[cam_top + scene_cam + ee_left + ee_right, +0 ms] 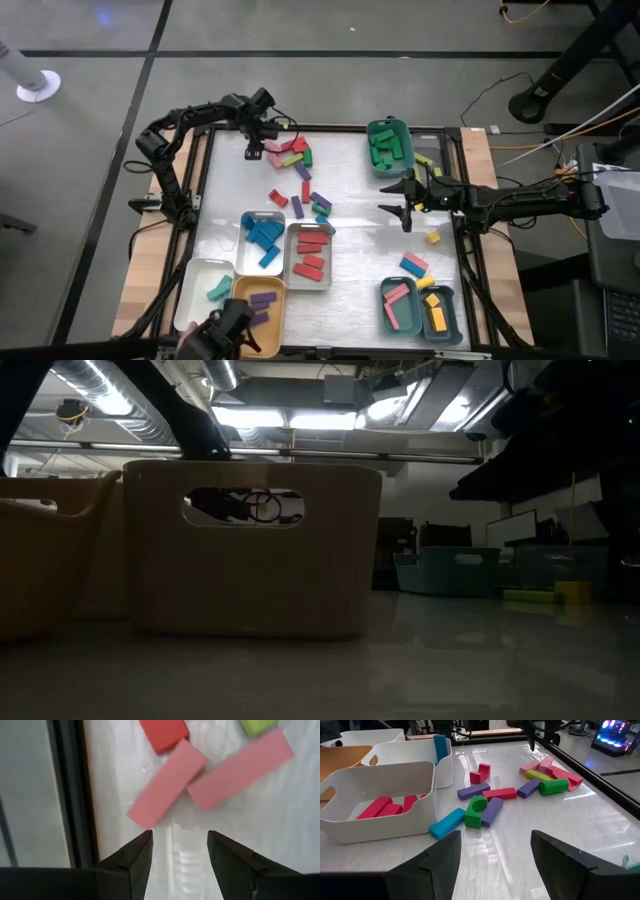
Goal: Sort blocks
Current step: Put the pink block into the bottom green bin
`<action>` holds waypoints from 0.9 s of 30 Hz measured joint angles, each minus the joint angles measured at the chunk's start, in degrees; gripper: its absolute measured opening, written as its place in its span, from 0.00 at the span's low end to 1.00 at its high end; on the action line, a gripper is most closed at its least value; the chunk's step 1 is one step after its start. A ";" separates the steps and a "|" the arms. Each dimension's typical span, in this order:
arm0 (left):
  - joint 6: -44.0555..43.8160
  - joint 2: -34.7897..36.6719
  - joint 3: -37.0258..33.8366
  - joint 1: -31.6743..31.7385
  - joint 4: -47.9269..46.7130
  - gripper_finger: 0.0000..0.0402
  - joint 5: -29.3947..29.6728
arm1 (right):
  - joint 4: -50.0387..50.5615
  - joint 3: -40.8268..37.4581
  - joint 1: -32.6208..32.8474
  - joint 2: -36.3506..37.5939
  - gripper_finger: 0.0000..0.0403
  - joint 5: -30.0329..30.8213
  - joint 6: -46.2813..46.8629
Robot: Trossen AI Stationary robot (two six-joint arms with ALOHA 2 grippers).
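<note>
Left claw point(252, 153) hangs released over the table's point(360, 215) far-left corner, two pink blocks point(167, 782) just beyond its tips. Right claw point(400, 204) gapes empty mid-table, facing the loose pile point(490, 800): three purple, two green, one blue. Four red blocks fill the grey tray point(292, 262).

Bare table point(360, 215) lies mid-table; trays point(310, 255) and blocks point(312, 200) crowd the rest.

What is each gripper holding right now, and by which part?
Nothing. The left gripper is open just short of two pink blocks; the right gripper is open over bare table.
</note>
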State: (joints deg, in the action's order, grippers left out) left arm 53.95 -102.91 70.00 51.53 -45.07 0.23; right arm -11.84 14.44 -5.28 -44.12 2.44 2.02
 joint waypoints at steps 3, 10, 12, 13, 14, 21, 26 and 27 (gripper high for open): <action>0.09 0.00 -0.88 -0.49 3.73 0.44 0.00 | -0.02 0.00 0.00 0.00 0.59 0.00 0.02; 0.03 -0.04 -1.16 -2.36 1.30 0.44 0.00 | -0.04 0.00 0.00 0.00 0.59 0.00 0.02; 0.09 -0.04 -1.18 -3.33 -0.30 0.44 0.00 | -0.04 0.00 0.00 0.00 0.59 0.00 0.02; 0.07 -0.04 -1.18 -3.92 -0.80 0.44 0.00 | -0.04 0.00 0.00 0.00 0.59 0.00 0.02; 0.04 -0.04 -1.18 -4.58 -0.99 0.44 0.00 | -0.04 0.00 0.00 0.00 0.59 0.00 0.02; 0.50 -0.72 -1.18 -8.55 1.38 0.44 0.02 | -0.03 0.00 0.00 0.00 0.59 0.00 0.02; 0.77 -2.53 -1.18 -9.97 1.97 0.44 0.25 | -0.04 0.00 0.00 0.00 0.59 0.00 0.32; 0.77 -2.91 -1.18 -10.26 2.32 0.44 0.38 | -0.02 0.00 0.00 0.00 0.59 -0.02 0.45</action>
State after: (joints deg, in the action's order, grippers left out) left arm 54.72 -105.83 68.82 41.27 -42.74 0.61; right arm -11.86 14.44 -5.28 -44.12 2.42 2.47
